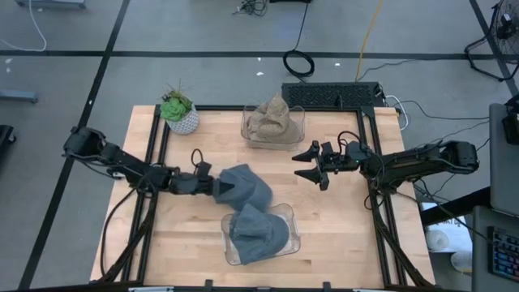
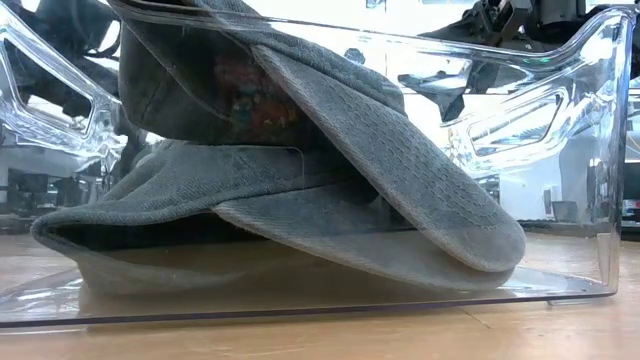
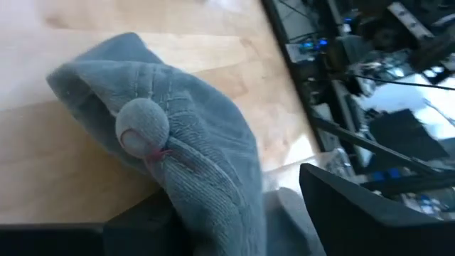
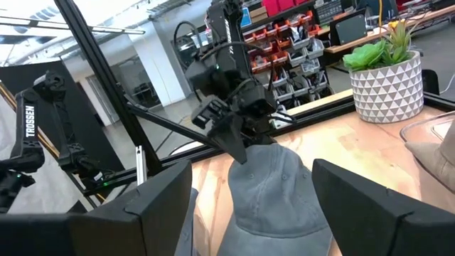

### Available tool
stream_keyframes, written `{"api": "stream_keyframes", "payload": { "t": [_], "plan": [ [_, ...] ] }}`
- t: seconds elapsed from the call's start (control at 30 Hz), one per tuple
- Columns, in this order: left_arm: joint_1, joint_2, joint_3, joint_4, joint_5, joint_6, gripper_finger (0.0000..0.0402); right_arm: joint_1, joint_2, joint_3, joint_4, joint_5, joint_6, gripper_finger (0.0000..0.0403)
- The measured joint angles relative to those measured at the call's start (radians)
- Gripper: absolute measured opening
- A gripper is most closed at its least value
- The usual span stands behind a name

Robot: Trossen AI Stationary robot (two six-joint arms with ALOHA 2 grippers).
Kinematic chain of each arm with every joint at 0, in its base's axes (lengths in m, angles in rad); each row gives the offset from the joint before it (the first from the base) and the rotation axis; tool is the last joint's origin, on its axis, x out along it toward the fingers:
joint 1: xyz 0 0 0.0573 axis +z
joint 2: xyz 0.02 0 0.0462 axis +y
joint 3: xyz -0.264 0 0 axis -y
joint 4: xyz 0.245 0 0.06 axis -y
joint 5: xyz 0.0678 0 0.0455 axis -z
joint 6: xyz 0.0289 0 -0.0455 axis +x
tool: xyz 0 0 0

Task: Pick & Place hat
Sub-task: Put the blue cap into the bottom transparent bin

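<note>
Matt ribbed-cloth grey hat (image 1: 246, 189), glossy clear-plastic bin (image 1: 287, 217), smooth wooden table (image 1: 340, 235).

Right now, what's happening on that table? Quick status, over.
Left gripper part open around grey corduroy hat, beside clear plastic bin already holding another grey hat. Right gripper open, idle at right. Nothing blocking.

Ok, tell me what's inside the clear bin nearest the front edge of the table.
The front bin holds a grey hat. The left gripper is part open around a second grey hat. What lies under the hat in the bin is covered.
</note>
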Motion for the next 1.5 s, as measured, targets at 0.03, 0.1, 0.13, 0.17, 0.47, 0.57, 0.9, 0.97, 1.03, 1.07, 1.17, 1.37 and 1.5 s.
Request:
{"api": "stream_keyframes", "payload": {
  "t": [0.03, 0.1, 0.13, 0.17, 0.47, 0.57, 0.9, 0.97, 1.03, 1.07, 1.17, 1.37, 1.5],
  "plan": [
    [0.008, 0.0, 0.0, 0.014, 0.019, 0.007, 0.0235, 0.0, 0.0, 0.0, 0.0, 0.0, 0.0, 0.0279],
    [0.024, 0.0, 0.0, 0.018, 0.053, 0.003, 0.0225, 0.0, 0.0, 0.0, 0.0, 0.0, 0.0, 0.0279],
    [0.031, 0.0, 0.0, 0.015, 0.067, 0.001, 0.0216, 0.0, 0.0, 0.0, 0.0, 0.0, 0.0, 0.0279],
    [0.037, 0.0, 0.0, 0.012, 0.078, 0.001, 0.0203, 0.0, 0.0, 0.0, 0.0, 0.0, 0.0, 0.0279],
    [0.079, 0.0, 0.0, 0.048, 0.1, 0.067, 0.0014, 0.0, 0.0, 0.0, -0.007, 0.001, 0.0, 0.0279],
    [0.1, 0.0, 0.0, 0.151, 0.097, 0.127, 0.0007, -0.001, 0.0, 0.0, -0.029, 0.002, 0.0, 0.0279],
    [0.171, -0.057, 0.008, 0.361, 0.063, 0.343, 0.0004, -0.002, 0.039, 0.0, -0.081, 0.108, 0.106, 0.0279],
    [0.181, -0.06, 0.029, 0.354, 0.055, 0.382, 0.0003, -0.001, 0.07, 0.0, -0.066, 0.111, 0.121, 0.0279],
    [0.187, -0.061, 0.066, 0.354, 0.061, 0.44, 0.0003, -0.001, 0.114, 0.0, -0.032, 0.11, 0.14, 0.0279],
    [0.188, -0.061, 0.089, 0.355, 0.063, 0.472, 0.0003, -0.001, 0.139, 0.0, -0.013, 0.109, 0.153, 0.0279],
    [0.188, -0.06, 0.168, 0.347, 0.077, 0.602, 0.0002, -0.001, 0.225, 0.0, 0.086, 0.106, 0.195, 0.0279],
    [0.188, -0.061, 0.329, 0.277, 0.158, 0.807, 0.0001, -0.014, 0.382, 0.0, 0.339, 0.018, 0.305, 0.0279],
    [0.184, -0.059, 0.413, 0.084, 0.161, 0.808, 0.0001, -0.001, 0.458, 0.0, 0.533, 0.003, 0.365, 0.0279]
  ]
}}
